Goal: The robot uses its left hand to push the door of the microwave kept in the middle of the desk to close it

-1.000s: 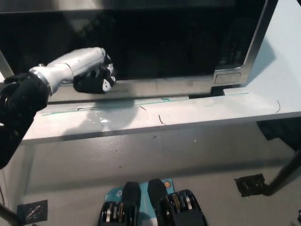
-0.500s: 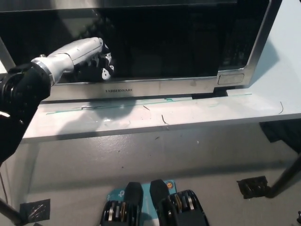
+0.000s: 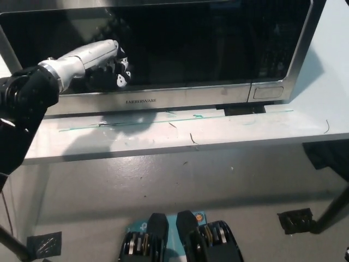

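A steel microwave [image 3: 180, 97] with a dark glass door [image 3: 207, 43] stands on the pale desk [image 3: 174, 134], filling the top of the head view. Its door lies flat against the front, flush with the control panel side at the right. My white left hand [image 3: 101, 64] rests against the lower left of the door glass, fingers curled with their tips on the glass, holding nothing. Its dark sleeve reaches in from the left edge. My right hand is out of view.
The desk's front edge [image 3: 163, 150] runs across the middle, with grey floor [image 3: 180, 185] below. A dark stand base [image 3: 297, 221] and a pole sit at the lower right. A dark square marker [image 3: 46, 243] lies on the floor at lower left.
The door has swung in from slightly ajar to flat against the microwave front. My left hand has moved up and away with it, staying on the glass.
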Motion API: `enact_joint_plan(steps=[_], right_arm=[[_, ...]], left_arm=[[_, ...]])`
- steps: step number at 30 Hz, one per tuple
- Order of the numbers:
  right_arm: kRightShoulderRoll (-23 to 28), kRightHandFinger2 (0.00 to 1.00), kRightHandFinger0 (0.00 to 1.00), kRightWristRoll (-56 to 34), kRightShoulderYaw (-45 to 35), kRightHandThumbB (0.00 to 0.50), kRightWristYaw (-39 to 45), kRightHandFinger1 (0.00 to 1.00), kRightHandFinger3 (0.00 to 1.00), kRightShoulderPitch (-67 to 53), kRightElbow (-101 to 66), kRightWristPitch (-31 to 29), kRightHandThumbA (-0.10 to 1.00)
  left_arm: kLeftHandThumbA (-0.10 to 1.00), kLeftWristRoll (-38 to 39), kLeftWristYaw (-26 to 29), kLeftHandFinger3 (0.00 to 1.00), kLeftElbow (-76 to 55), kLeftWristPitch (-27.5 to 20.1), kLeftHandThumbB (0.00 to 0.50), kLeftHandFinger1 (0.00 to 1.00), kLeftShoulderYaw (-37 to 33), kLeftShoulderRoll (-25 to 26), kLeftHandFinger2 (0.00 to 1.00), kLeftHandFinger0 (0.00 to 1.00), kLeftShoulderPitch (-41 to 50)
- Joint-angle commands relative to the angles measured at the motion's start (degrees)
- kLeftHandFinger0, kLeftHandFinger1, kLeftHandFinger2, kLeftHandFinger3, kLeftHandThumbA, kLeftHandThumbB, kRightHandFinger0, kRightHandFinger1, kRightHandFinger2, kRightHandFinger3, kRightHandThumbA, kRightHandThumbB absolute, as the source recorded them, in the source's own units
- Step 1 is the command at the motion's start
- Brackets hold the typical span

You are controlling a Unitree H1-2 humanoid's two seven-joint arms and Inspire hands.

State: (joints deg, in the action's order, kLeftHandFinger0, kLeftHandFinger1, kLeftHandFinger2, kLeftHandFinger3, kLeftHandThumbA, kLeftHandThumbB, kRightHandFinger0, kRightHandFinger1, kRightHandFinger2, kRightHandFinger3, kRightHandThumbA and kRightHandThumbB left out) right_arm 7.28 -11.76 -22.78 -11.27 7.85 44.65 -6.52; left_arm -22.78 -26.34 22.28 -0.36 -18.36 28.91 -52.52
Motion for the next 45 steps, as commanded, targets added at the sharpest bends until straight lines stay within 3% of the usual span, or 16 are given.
enact_joint_plan(steps=[1,4,6,8,11,15,17,21,22,26,30,33,36,38,43,45], right_arm=[[0.7,0.75,0.67,-0.4,0.3,0.05,0.4,0.69,0.86,0.5,-1.4,-1.8,0.16],[1.0,0.74,0.64,0.1,0.7,0.037,0.6,0.67,0.85,0.5,-0.9,-2.5,0.18],[0.8,0.73,0.64,-0.6,0.4,0.043,0.8,0.67,0.83,0.5,-1.2,-2.4,0.17],[1.2,0.73,0.66,-0.2,0.6,0.047,0.9,0.68,0.84,1.0,0.0,-3.4,0.17],[1.2,0.72,0.64,-0.2,0.7,0.05,0.8,0.67,0.83,1.0,-0.2,-3.4,0.17],[1.1,0.68,0.6,-0.7,0.5,0.062,0.9,0.61,0.79,0.7,-0.7,-2.8,0.15],[1.0,0.73,0.65,-0.7,0.4,0.061,0.6,0.67,0.82,0.6,-0.9,-2.4,0.15],[1.2,0.71,0.61,-1.0,0.3,0.057,1.0,0.64,0.81,0.8,-1.0,-2.2,0.14],[0.9,0.67,0.58,-0.9,0.2,0.062,0.3,0.59,0.8,0.9,-1.6,-1.4,0.12],[1.5,0.64,0.56,-0.9,0.4,0.06,0.8,0.56,0.8,1.4,0.0,-2.3,0.12],[1.4,0.63,0.53,-0.9,0.5,0.054,1.0,0.55,0.79,1.1,-0.6,-2.2,0.12],[1.6,0.63,0.53,-0.4,0.7,0.051,0.6,0.55,0.8,1.0,-0.9,-1.7,0.11],[2.2,0.61,0.51,-1.3,0.4,0.054,1.5,0.53,0.79,1.6,0.6,-2.2,0.09],[2.4,0.61,0.53,-0.6,0.8,0.059,0.7,0.54,0.77,1.8,1.0,-1.9,0.09],[2.2,0.61,0.55,-0.5,0.9,0.076,0.2,0.55,0.74,2.7,0.7,-1.4,0.1],[2.1,0.57,0.49,-0.8,0.9,0.062,0.5,0.49,0.74,2.7,0.6,-1.0,0.1]], left_arm=[[-0.1,-3.5,13.2,0.49,10.0,2.1,0.169,0.4,6.4,3.6,0.49,0.35,-9.0],[-0.1,-3.1,14.1,0.49,9.4,3.2,0.167,0.35,7.7,3.3,0.45,0.27,-8.4],[-0.1,-3.1,13.5,0.47,3.7,2.4,0.196,0.27,8.4,3.2,0.39,0.19,-5.3],[-0.1,-2.7,11.8,0.49,-3.2,2.4,0.193,0.32,9.7,3.2,0.42,0.25,-1.7],[-0.1,-2.2,10.0,0.45,-7.7,3.8,0.189,0.3,11.4,2.5,0.39,0.24,0.7],[-0.1,1.2,7.7,0.35,-24.1,4.1,0.189,0.11,16.1,0.2,0.24,0.02,12.1],[-0.1,1.8,7.0,0.35,-31.4,3.6,0.181,0.12,17.3,-0.5,0.23,0.04,18.5],[-0.1,3.4,6.6,0.33,-35.5,3.1,0.175,0.11,18.7,-1.7,0.22,0.05,23.1],[-0.1,4.0,7.1,0.32,-38.6,0.7,0.174,0.1,19.5,-2.2,0.21,0.03,28.1],[-0.1,4.4,11.4,0.3,-37.5,-6.0,0.209,0.12,21.5,-4.3,0.22,0.05,33.4],[-0.1,5.5,16.0,0.33,-35.3,-10.1,0.193,0.14,24.1,-8.2,0.23,0.06,39.6],[-0.1,6.0,18.8,0.36,-30.9,-15.0,0.148,0.15,25.1,-10.5,0.25,0.08,43.3],[-0.1,4.3,20.8,0.39,-27.7,-16.1,0.131,0.16,25.6,-12.2,0.27,0.09,45.6],[-0.1,4.1,24.7,0.36,-18.5,-22.6,0.135,0.15,26.1,-13.7,0.27,0.08,47.6],[-0.1,2.4,27.1,0.35,-13.2,-22.9,0.121,0.2,26.2,-14.0,0.31,0.14,47.6],[-0.1,3.3,28.1,0.33,-9.1,-24.9,0.125,0.17,26.2,-13.9,0.28,0.11,47.2]])
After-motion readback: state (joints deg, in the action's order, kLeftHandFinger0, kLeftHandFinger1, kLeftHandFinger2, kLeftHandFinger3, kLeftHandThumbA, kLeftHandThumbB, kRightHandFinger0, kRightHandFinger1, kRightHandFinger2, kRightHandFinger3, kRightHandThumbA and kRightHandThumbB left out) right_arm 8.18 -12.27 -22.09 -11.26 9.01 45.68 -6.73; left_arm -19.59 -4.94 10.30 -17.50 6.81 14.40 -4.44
